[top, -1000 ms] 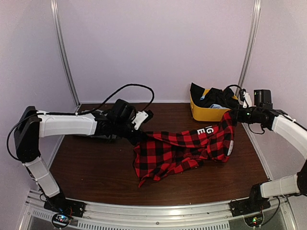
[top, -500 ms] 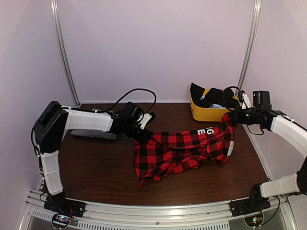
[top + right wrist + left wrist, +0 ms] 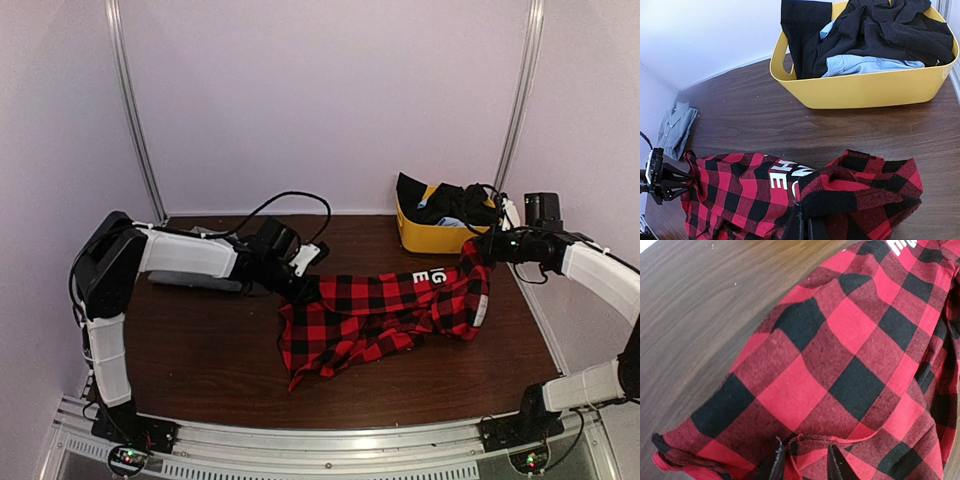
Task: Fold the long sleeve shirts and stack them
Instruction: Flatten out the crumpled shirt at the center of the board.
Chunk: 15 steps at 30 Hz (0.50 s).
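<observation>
Left claw (image 3: pixel 806 465) stands narrowly parted around a ridge of the flannel shirt (image 3: pixel 380 315) at the middle of the desk (image 3: pixel 200 350). Right claw (image 3: pixel 801 225) pinches its other end, lifted near the right edge; the grey shirt (image 3: pixel 674 129) lies near the left edge.

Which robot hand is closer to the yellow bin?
Right. The right gripper is just by the yellow bin, pinching the flannel shirt. The left gripper is far off at the shirt's other end.

The red-and-black shirt (image 3: pixel 840 340) is fuzzy woven flannel, matt. Under it, the table (image 3: pixel 700 300) shows dark wood grain with a faint sheen. Beyond the shirt, the yellow bin (image 3: pixel 865 90) looks smooth, slightly glossy plastic.
</observation>
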{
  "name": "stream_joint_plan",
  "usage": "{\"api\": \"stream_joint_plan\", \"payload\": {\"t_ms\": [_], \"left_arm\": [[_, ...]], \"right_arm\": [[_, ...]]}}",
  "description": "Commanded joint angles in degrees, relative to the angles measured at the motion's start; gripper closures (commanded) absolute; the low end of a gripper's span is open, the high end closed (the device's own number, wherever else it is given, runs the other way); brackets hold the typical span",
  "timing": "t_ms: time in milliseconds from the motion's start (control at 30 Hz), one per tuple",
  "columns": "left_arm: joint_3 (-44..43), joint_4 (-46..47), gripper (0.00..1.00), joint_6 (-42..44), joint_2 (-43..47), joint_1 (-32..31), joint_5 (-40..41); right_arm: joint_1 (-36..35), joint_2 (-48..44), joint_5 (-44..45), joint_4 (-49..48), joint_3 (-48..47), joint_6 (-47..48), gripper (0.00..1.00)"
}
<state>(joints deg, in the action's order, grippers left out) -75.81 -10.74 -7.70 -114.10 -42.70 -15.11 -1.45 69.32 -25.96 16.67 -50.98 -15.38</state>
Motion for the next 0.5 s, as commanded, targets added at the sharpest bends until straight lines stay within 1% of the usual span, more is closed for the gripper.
{"api": "stream_joint_plan", "payload": {"t_ms": [0,200,400,467], "left_arm": [[1.4,-0.1,0.67,2.3,2.0,0.3,3.1],[4.0,0.3,0.62,3.6,4.5,0.3,7.5],[5.8,0.1,0.6,4.8,5.9,0.3,11.3],[6.2,0.2,0.6,5.1,6.2,0.4,11.5]], "right_arm": [[0.3,0.2,-1.1,-1.7,0.8,0.3,1.0],[0.3,0.2,-1.4,-1.9,1.0,0.1,1.0],[0.3,0.4,-1.7,-2.0,1.0,0.0,1.0],[0.3,0.4,-1.7,-2.0,1.1,0.0,1.0]]}}
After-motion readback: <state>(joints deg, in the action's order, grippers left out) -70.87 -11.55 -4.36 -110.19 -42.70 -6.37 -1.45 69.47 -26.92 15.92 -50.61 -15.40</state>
